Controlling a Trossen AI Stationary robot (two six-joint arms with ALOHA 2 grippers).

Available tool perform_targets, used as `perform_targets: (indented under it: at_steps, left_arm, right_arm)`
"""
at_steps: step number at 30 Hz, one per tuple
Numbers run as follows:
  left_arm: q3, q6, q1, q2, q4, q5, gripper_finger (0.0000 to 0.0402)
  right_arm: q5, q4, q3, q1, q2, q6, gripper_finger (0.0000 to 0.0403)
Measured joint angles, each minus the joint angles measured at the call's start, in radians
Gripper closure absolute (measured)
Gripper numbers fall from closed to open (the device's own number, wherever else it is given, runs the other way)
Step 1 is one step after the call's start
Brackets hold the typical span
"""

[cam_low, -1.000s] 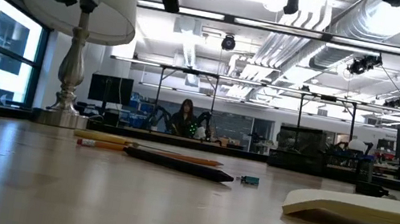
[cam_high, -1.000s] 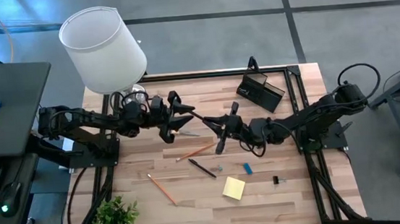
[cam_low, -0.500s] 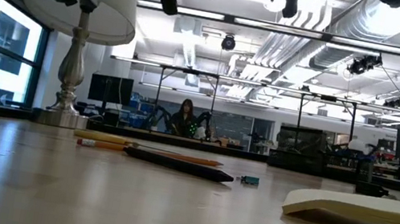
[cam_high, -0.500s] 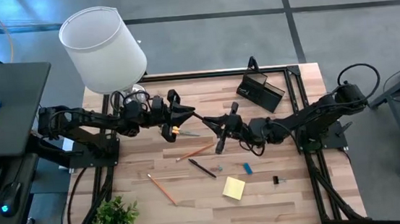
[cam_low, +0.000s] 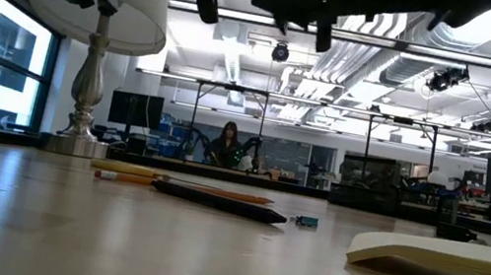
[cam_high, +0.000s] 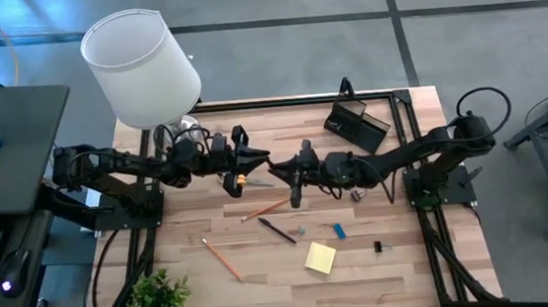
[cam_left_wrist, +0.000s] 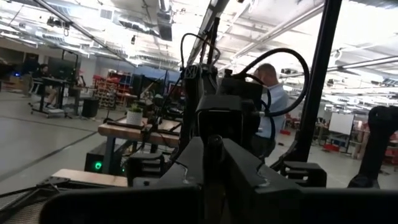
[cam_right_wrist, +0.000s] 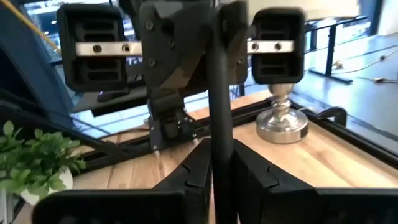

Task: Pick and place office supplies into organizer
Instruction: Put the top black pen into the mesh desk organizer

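My two grippers meet tip to tip above the table's middle. A thin dark pen (cam_right_wrist: 221, 93) runs lengthwise between them. My right gripper (cam_high: 280, 169) is shut on it, and so is my left gripper (cam_high: 267, 161). The black organizer (cam_high: 356, 124) stands at the far right. On the wood lie two orange pencils (cam_high: 267, 210) (cam_high: 222, 258), another black pen (cam_high: 277, 231), a blue eraser (cam_high: 339, 230), a yellow sticky pad (cam_high: 320, 258) and a small black clip (cam_high: 379, 248). My left gripper comes level from the table's left, its fingers (cam_left_wrist: 186, 168) closed about the pen's shaft (cam_left_wrist: 214, 155), which shows just ahead of them. The pen is clear of the table. My right gripper pinches the pen's shaft (cam_right_wrist: 221, 146) between its two fingers (cam_right_wrist: 198, 165), level from the table's right and in line with the pen. The pen points out ahead of the fingers, clear of the table.
A white lamp (cam_high: 142, 66) stands at the far left corner and a small plant (cam_high: 155, 298) at the near left. A thin grey item with an orange end (cam_high: 240, 181) lies on the table under my left gripper. Black frame rails (cam_high: 406, 122) edge the table.
My left gripper has shut, its spread fingers coming together at the pen. My right gripper has moved toward the table's left, closer to the left gripper, carrying the pen with it.
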Motion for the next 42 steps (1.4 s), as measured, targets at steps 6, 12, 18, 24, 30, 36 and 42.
perform_targets:
  at_steps: [6,12,18,24,30,36,42]
  left_arm:
    - [0.0,0.011,0.0,0.0,0.002,0.008,0.0382]
    - [0.0,0.011,0.0,-0.001,-0.004,0.016,0.0388]
    - [0.003,0.03,0.0,-0.005,-0.007,0.019,0.0385]
    - [0.003,0.031,0.0,-0.001,-0.033,0.037,0.0388]
    - [0.001,0.069,-0.001,0.0,-0.056,0.037,0.0388]
    - [0.001,0.074,0.0,0.0,-0.055,0.042,0.0388]
    - [0.001,0.117,0.0,-0.001,-0.067,0.065,0.0376]
  right_arm:
    - [-0.055,-0.087,0.072,-0.021,0.035,-0.052,0.0375]
    - [-0.056,-0.262,0.172,-0.029,0.051,-0.105,0.0364]
    - [-0.056,-0.373,0.24,-0.029,0.05,-0.127,0.0367]
    - [-0.063,-0.364,0.254,-0.029,0.05,-0.141,0.0351]
    - [-0.061,-0.363,0.255,-0.029,0.044,-0.156,0.034]
    - [-0.059,-0.384,0.255,-0.029,0.041,-0.157,0.036]
    - [-0.04,-0.4,0.255,-0.028,0.04,-0.178,0.0384]
